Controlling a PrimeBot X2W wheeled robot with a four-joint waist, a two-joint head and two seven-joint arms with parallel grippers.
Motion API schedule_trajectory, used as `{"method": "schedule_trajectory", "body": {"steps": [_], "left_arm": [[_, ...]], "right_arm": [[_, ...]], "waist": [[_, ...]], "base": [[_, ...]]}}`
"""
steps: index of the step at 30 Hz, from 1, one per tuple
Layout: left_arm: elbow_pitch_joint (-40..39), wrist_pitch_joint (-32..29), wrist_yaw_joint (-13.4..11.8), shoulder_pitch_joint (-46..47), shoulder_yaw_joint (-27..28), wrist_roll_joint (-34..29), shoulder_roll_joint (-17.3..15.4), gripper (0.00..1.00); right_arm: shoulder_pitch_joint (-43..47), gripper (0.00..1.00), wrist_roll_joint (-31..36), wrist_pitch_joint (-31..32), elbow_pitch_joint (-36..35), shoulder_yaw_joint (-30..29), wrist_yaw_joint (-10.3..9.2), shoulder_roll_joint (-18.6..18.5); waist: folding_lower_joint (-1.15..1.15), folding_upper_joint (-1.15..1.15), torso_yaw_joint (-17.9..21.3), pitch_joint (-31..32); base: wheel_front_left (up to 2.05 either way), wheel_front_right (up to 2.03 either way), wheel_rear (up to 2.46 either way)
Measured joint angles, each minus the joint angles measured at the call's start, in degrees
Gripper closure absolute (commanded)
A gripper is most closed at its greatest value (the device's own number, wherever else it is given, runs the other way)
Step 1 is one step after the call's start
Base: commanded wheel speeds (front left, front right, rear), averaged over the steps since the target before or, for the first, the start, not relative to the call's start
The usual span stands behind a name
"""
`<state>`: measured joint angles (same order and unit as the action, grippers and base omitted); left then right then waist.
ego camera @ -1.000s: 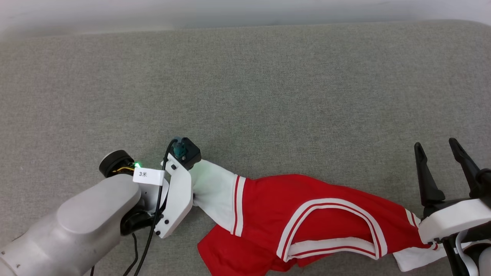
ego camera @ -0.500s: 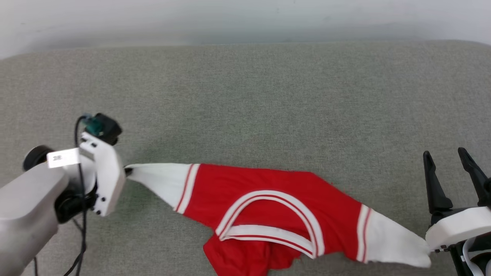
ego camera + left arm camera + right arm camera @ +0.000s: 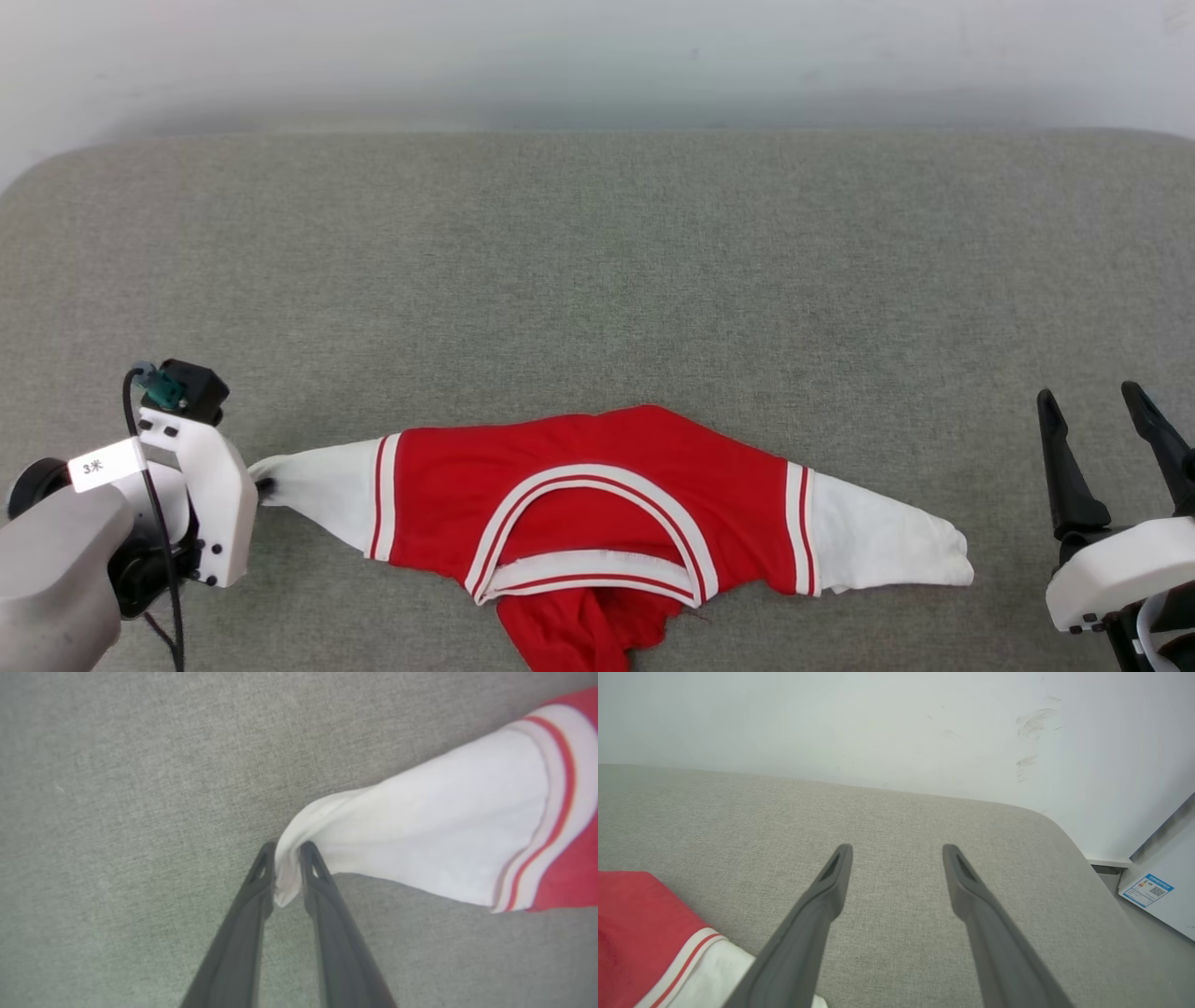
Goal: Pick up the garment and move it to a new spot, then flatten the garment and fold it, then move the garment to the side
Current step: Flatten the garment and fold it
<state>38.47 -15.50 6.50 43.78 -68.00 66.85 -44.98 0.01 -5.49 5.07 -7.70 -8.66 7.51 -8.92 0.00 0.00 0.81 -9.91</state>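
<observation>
My left hand [image 3: 286,868] is clamped on the tip of one white sleeve end [image 3: 420,826], a pinch of cloth bunched between its two dark fingers. From that hand the garment [image 3: 579,448] stretches out sideways across the grey fabric surface [image 3: 597,261] toward my right hand [image 3: 1090,394]. Its striped neck trim [image 3: 588,523] faces up and the red body is crumpled at the near edge. The other sleeve [image 3: 887,546] lies flat, stopping short of my right hand, which hangs with its fingers spread wide, holding nothing and clear of the cloth.
</observation>
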Motion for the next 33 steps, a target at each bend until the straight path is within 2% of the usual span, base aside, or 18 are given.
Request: {"method": "schedule_trajectory", "body": {"steps": [4, 8, 12, 15, 21, 25, 33], "left_arm": [[-0.1, 3.2, -0.5, 0.0, 0.4, -0.9, 1.0, 0.0], [-1.9, 3.8, -0.8, 1.2, 1.2, -1.3, -0.1, 0.0], [-5.6, 0.6, -0.6, 4.1, 2.1, -0.4, -2.8, 0.0], [-8.3, -4.1, -0.5, 6.1, 2.3, 1.0, -4.8, 0.0], [-11.0, -12.7, -0.4, 7.3, 0.8, 2.6, -6.3, 0.0], [-10.1, -14.1, -0.7, 6.7, 0.0, 3.0, -6.2, 0.0], [-5.3, -13.0, -0.6, 3.7, -0.4, 4.4, -4.5, 0.0]], "right_arm": [[0.5, 0.0, -0.4, 1.0, -0.5, 0.1, 0.0, -0.2], [1.5, 0.0, -0.6, 1.3, -0.8, -0.1, 0.0, -0.2], [2.2, 0.0, -1.0, 1.0, -1.0, -0.2, 0.0, 0.1], [2.2, 0.0, -1.0, 0.8, -1.0, 0.0, 0.0, 0.2], [1.1, 0.0, -1.0, 0.5, -0.8, 0.8, 0.01, 0.2], [0.1, 0.0, -1.0, 0.5, -0.8, 0.9, 0.0, 0.1], [-1.4, 0.0, -0.9, 0.5, -1.1, 1.0, 0.0, -0.2]], "waist": [[0.0, 0.0, -0.8, 1.3], [0.0, 0.0, -1.7, 2.4], [0.0, 0.0, -2.3, 2.5], [0.0, 0.0, -2.3, 1.9], [0.0, 0.0, -1.5, 0.2], [0.0, 0.0, -0.6, -1.0], [0.0, 0.0, 1.2, -3.8]], "base": [[0.0, 0.0, 0.0], [0.0, 0.0, 0.0], [0.0, 0.0, 0.0], [0.0, 0.0, 0.0], [0.0, 0.0, 0.0], [0.0, 0.0, 0.0], [0.0, 0.0, 0.0]]}}
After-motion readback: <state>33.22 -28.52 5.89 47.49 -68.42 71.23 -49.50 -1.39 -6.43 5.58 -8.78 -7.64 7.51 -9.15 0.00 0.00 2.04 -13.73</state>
